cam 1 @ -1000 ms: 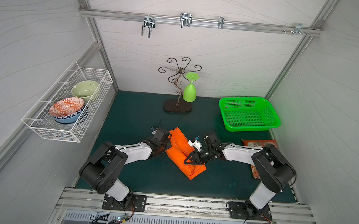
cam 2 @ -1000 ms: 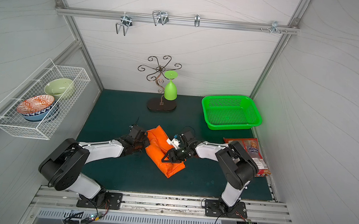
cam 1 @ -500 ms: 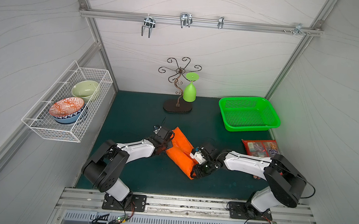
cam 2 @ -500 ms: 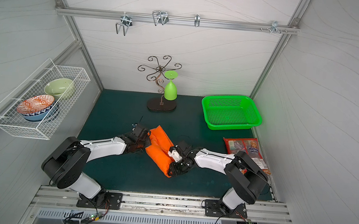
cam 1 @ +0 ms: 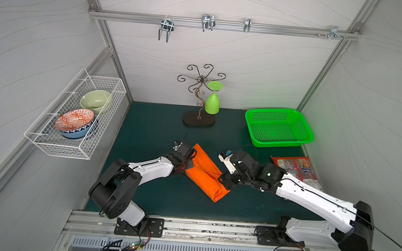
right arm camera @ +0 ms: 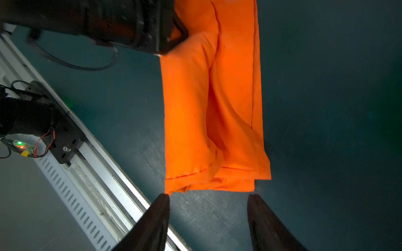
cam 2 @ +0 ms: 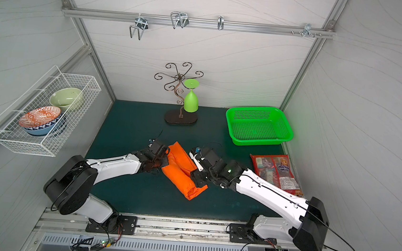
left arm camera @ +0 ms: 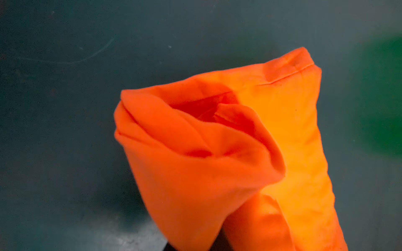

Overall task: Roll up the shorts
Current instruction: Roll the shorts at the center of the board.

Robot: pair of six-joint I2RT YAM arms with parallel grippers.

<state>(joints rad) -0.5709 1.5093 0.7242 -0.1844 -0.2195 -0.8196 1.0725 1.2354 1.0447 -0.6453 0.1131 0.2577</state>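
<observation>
Right gripper [right arm camera: 208,196] has let go, fingers [right arm camera: 155,217] apart just off the orange shorts [cam 1: 204,174]; left gripper [cam 1: 187,164] stays clamped on their far end. They lie loosely rolled on the counter [cam 1: 154,196]; tightening probably remains.

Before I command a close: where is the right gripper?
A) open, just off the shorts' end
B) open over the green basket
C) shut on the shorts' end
A: the right wrist view shows the right gripper open, bare mat in its gap, just short of the shorts.
</observation>
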